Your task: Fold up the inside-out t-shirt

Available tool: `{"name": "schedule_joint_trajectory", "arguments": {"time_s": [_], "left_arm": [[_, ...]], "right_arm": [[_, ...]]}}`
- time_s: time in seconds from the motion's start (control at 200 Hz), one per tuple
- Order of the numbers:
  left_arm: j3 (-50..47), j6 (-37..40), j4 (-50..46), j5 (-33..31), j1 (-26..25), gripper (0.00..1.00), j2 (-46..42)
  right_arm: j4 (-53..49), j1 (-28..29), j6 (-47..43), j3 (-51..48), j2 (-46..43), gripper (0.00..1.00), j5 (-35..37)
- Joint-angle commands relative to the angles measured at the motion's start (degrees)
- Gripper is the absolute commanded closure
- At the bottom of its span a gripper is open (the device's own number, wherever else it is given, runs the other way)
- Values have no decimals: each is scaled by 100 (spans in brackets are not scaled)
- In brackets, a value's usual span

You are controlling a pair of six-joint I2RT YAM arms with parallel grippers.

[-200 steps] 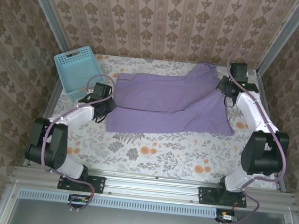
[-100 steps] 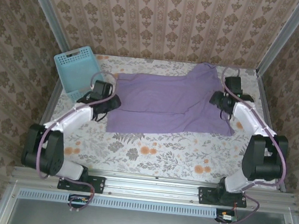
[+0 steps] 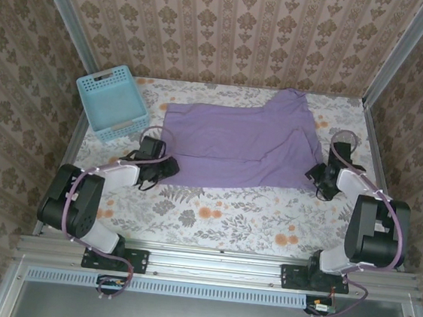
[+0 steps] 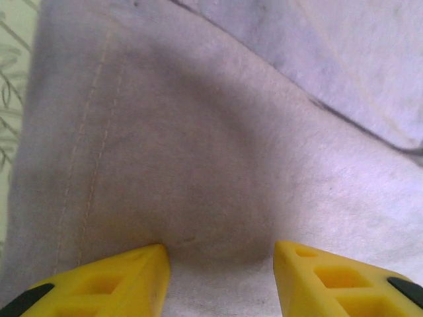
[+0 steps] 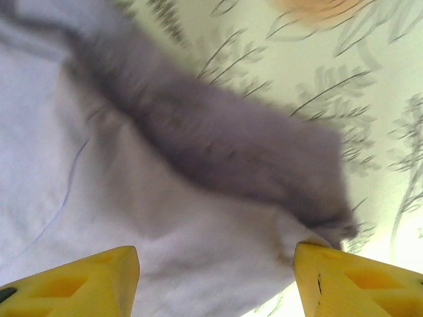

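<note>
Floral table [image 3: 227, 221] under flat lavender t-shirt [image 3: 236, 142], hem stitching outward

The left gripper's [image 4: 221, 277] two yellow fingers [image 4: 112, 281] stand apart over the lavender t-shirt [image 4: 218, 152], clamping nothing; a double-stitched hem runs along the cloth's left side; beyond it a strip of floral table cover [image 4: 10, 79] shows; at far right a second layer overlaps, its edge shadowed.

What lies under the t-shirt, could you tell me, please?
The t-shirt lies on the floral table, which shows beside it. Its upper fold covers a lower layer of its own cloth. Anything else beneath is hidden.
</note>
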Motion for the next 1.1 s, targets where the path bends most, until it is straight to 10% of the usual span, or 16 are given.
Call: {"name": "schedule_joint_trajectory", "arguments": {"time_s": [0.0, 0.58, 1.095], "left_arm": [[-320, -77, -54, 22, 213, 51, 287], [-350, 85, -255, 73, 289, 48, -147], [-638, 20, -344, -104, 695, 48, -136]], "right_arm": [[346, -200, 285, 40, 289, 35, -81], [214, 126, 60, -402, -967, 42, -173], [843, -451, 467, -392, 455, 45, -354]]}}
